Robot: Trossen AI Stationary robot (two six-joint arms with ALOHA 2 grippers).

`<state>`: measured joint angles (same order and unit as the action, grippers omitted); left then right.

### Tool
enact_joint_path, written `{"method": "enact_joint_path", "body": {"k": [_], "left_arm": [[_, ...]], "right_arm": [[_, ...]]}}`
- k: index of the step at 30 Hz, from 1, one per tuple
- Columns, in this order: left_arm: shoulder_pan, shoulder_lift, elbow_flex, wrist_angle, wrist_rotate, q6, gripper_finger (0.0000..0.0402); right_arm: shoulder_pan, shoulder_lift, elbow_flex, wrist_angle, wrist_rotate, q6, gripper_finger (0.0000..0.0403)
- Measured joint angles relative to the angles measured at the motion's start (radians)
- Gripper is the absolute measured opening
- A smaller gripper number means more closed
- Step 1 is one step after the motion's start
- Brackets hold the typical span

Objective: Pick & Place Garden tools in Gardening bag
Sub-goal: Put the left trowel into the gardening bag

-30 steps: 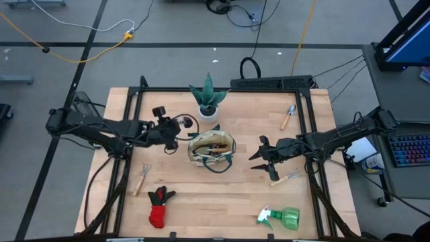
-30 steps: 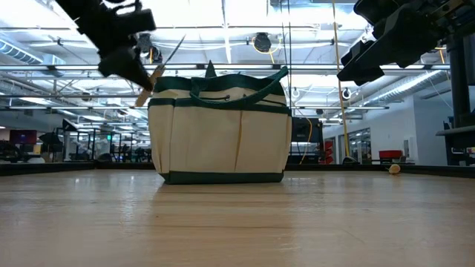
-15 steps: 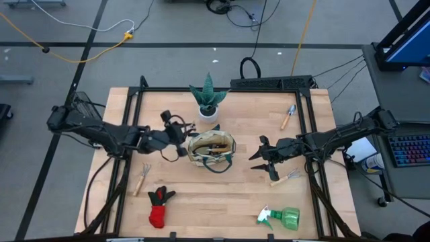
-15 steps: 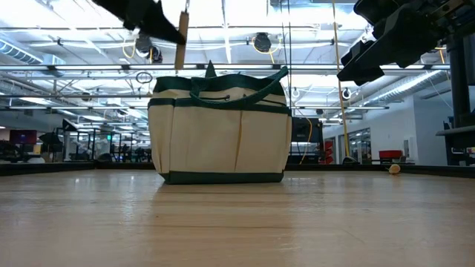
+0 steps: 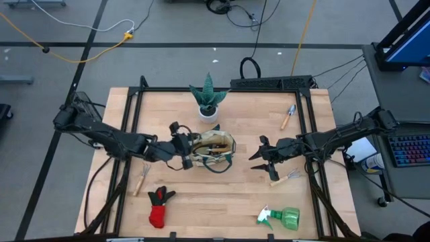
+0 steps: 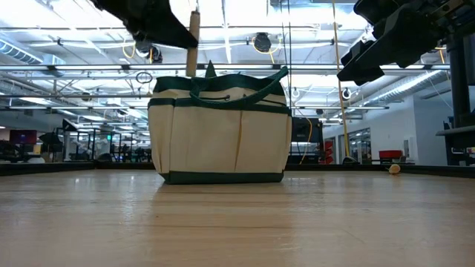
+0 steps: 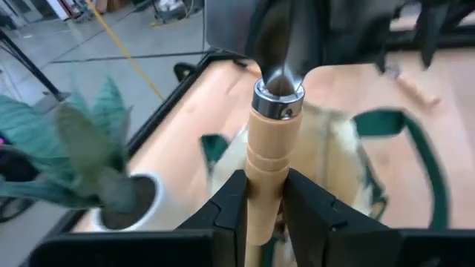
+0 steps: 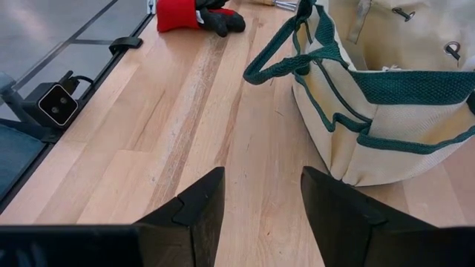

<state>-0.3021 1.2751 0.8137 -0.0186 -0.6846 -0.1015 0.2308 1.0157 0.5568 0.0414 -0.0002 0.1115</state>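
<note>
A wooden-handled trowel (image 7: 272, 156) is held clamped between the fingers (image 7: 230, 211) of the left gripper (image 5: 183, 149), which is positioned at the left rim of the gardening bag (image 5: 212, 149), near the middle of the tabletop (image 5: 235, 195). In the low view the handle (image 6: 194, 41) is seen hanging roughly upright just above the bag's green-trimmed edge, near its left side rather than over the centre of the opening. If the tool were released from here, it is judged that it could strike the rim or the loop handle (image 6: 245, 87) and tip outward onto the tabletop instead of dropping inside. The soft canvas wall could also be pushed in or the bag nudged sideways if the gripper were lowered further against it, since the bag is not held by anything. Tools already appear to be standing inside, so the trowel might be blocked and left leaning out. The right gripper (image 5: 263, 157) is held above the tabletop to the right of the bag, its fingers (image 8: 194, 208) spread and empty. The red-black glove (image 5: 158, 207), spray bottle (image 5: 282, 217), small rake (image 5: 142, 178) and two more hand tools (image 5: 288, 116) are not yet bagged.
</note>
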Motion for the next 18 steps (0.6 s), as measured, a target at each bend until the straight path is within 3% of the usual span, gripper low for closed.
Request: {"method": "enact_joint_path", "body": {"k": [10,18], "left_arm": [[-0.005,0.129,0.002,0.038,0.06,-0.14,0.0069],[0.041,0.168,0.002,-0.048,0.144,-0.222,0.0069]], "right_arm": [[0.0,0.0,0.0,0.0,0.0,0.0,0.0169],[0.0,0.0,0.0,0.0,0.0,0.0,0.0169]]}}
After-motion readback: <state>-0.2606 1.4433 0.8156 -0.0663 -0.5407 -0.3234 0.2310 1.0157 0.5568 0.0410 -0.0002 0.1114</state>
